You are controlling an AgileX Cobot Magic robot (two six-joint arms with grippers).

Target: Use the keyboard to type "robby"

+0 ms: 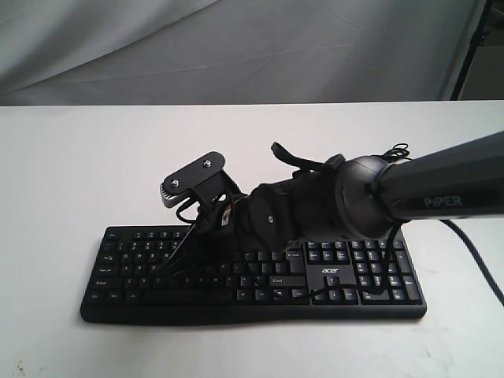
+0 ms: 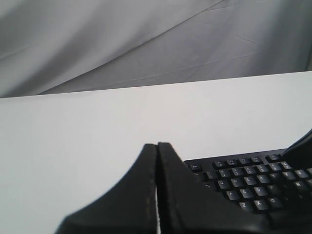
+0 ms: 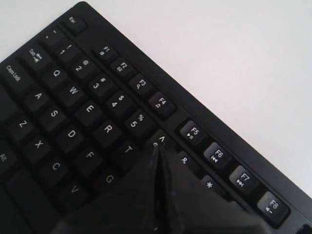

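The black keyboard (image 1: 236, 295) lies on the white table, its "acer" logo (image 1: 329, 272) above the arrow keys. My right arm reaches across it from the right. The right gripper (image 1: 179, 253) is shut and empty above the left half of the keys. In the right wrist view its closed tips (image 3: 157, 147) sit at the 6 key, between T (image 3: 128, 149) and the 7 key; the keys under the fingers are hidden. The left gripper (image 2: 157, 145) is shut on nothing, off the keyboard's (image 2: 243, 187) Esc corner, and does not show in the exterior view.
The white table (image 1: 79, 173) runs behind and to the left of the keyboard. A grey cloth backdrop (image 1: 236, 47) hangs at the back. A thin black cable (image 1: 398, 150) loops behind the right arm, and another cable (image 1: 370, 293) trails over the number pad.
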